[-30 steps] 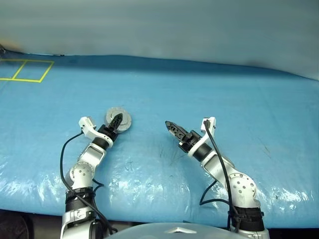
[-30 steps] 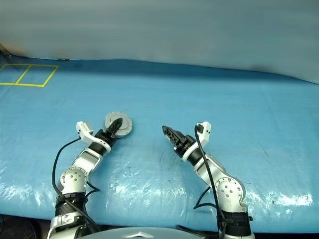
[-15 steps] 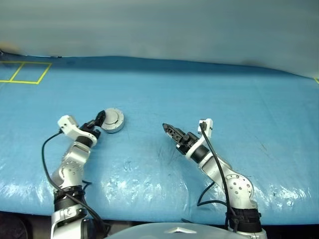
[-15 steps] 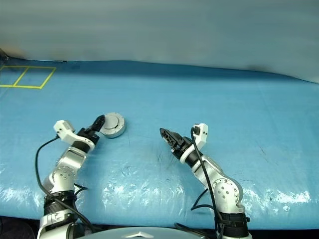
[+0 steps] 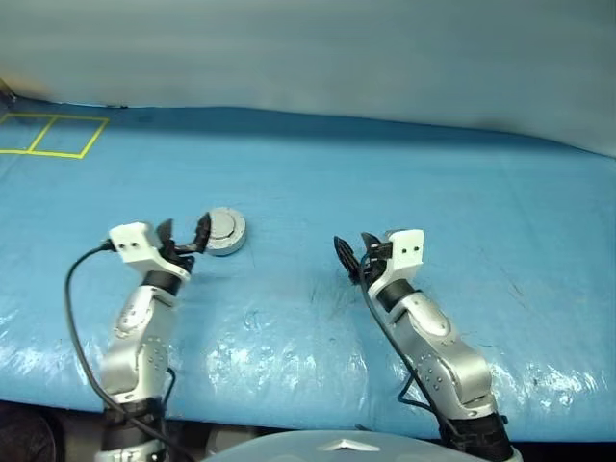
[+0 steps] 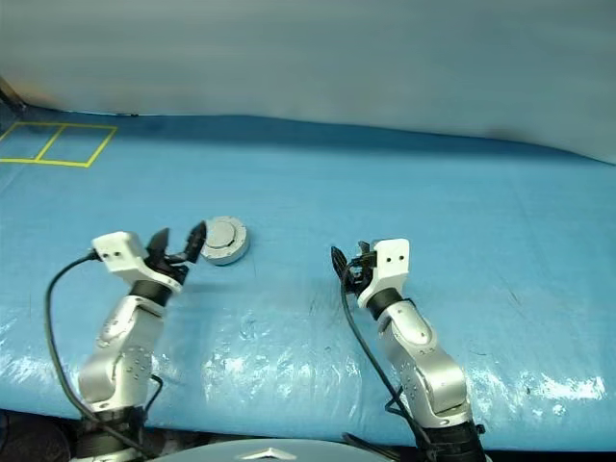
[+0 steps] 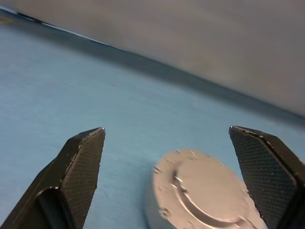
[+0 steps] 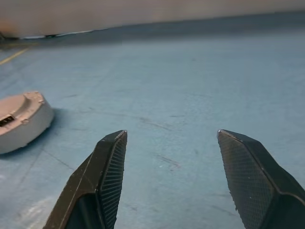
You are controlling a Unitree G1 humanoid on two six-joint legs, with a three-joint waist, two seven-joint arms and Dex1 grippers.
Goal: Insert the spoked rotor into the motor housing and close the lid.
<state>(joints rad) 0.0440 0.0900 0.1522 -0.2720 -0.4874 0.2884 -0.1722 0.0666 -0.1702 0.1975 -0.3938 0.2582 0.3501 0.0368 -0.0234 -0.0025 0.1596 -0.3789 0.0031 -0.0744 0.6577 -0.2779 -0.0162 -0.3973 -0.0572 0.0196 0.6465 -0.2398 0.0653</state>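
Table [image 5: 404, 183]: a big blue sheet is spread over it, with yellow lines at the upper left of the frame.
Motor housing [image 5: 224, 231]: it is seen left of the middle, with the lid [image 7: 202, 188] shut on top.
Left gripper [image 5: 183, 238]: opened wide, nothing held, just beside the housing.
Right gripper [image 8: 169, 179]: opened too, nothing held, near the middle.
Doing it well: the lid looks to be on, so it should be checked that it sits flat.
Writing: none can be read.

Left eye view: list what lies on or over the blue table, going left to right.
Yellow taped squares → left gripper → closed motor housing with its lid on → right gripper.
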